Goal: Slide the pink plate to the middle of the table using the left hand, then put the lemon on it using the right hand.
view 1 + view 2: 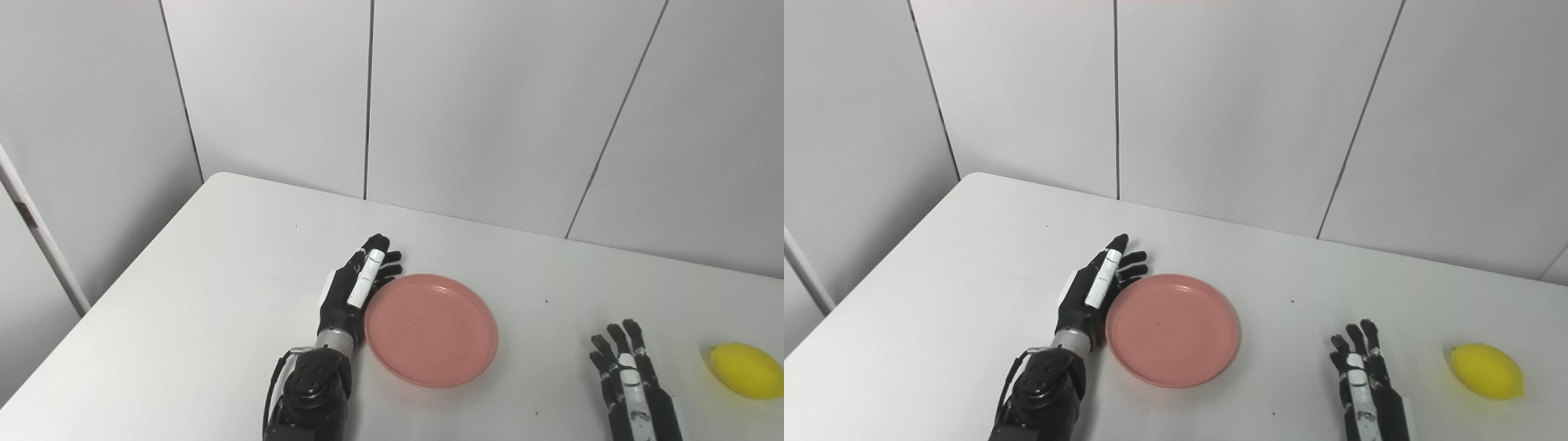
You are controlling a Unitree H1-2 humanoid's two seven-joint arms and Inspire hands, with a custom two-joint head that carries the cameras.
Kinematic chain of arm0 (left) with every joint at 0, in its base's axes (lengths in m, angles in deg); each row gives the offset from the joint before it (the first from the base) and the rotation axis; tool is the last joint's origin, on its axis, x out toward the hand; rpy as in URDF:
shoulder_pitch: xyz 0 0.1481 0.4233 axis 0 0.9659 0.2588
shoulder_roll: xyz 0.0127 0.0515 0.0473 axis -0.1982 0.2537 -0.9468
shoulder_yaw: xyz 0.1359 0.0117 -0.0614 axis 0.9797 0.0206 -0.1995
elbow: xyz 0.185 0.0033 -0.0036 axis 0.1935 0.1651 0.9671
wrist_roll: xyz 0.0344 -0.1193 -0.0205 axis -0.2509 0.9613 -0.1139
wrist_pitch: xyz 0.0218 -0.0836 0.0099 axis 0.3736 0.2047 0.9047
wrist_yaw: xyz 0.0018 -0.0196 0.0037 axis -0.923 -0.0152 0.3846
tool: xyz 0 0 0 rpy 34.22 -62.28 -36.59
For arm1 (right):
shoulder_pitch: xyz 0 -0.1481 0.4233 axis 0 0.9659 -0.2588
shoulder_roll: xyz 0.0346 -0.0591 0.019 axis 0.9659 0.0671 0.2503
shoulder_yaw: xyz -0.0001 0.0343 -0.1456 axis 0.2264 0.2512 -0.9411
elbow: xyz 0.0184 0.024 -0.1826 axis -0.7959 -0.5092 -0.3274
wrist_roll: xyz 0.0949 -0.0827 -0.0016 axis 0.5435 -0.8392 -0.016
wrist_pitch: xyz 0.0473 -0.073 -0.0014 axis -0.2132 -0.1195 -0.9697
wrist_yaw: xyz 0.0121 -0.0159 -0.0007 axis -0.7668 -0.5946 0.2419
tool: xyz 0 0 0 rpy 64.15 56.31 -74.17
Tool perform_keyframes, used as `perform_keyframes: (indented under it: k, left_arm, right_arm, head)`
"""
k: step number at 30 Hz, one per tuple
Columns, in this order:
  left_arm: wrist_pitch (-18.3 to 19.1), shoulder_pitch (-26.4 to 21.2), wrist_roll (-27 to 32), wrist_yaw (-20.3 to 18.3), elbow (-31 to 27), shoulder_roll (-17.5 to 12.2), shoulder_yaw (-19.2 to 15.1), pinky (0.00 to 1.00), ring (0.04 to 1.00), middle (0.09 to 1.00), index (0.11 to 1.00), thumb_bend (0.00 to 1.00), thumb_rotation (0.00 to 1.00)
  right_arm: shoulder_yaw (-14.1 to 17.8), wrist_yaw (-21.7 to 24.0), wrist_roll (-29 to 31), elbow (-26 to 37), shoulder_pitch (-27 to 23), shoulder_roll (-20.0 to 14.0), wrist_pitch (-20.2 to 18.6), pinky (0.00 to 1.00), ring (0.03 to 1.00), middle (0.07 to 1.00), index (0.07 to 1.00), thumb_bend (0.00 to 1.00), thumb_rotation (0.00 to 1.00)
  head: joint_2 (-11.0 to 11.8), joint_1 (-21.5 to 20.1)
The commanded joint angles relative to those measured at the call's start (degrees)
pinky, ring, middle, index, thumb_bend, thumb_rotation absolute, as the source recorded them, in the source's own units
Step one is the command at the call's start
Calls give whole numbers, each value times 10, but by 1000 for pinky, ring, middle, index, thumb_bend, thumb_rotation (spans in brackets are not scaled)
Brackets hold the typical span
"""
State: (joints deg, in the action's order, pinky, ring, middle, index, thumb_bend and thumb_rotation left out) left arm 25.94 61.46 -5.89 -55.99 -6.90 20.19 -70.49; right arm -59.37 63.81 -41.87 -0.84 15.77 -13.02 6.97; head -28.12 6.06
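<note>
Nearest the camera, the right hand (pixel 1366 380) lies low at the table's front edge, fingers straight and a little spread, holding nothing; it looks parked, waiting its turn. Just to its right sits the lemon (pixel 1487 371), bright yellow, smooth and oval with a small pointed tip, near that hand but clear of it; an easy reach, I'd say. A little further in, the left hand (pixel 355 291) stands on edge against the left rim of the pink plate (pixel 432 327), fingers extended and close together, gripping nothing; that flat, blade-like pose suits pushing sideways rather than lifting. The plate is round, shallow, matt plastic by the look of it, with a low raised lip; it rests about mid-table. The white table (pixel 233 257) is smooth, good for sliding; beyond, plain grey wall panels (pixel 490 92).
</note>
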Motion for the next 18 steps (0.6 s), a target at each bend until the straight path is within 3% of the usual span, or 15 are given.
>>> perform_keyframes:
  k: [1, 18]
  left_arm:
    - [9, -4, 5, -1, -1, 6, 3, 788, 729, 736, 855, 925, 765]
    - [19, -4, -7, -3, -23, 4, 31, 793, 720, 738, 871, 929, 767]
  right_arm:
    - [-8, 3, 5, -33, 14, 15, 6, 951, 921, 951, 963, 684, 657]
    - [-7, 6, 7, -44, 9, 21, 11, 943, 907, 943, 958, 711, 630]
  head:
    - [0, 0]
    - [-1, -11]
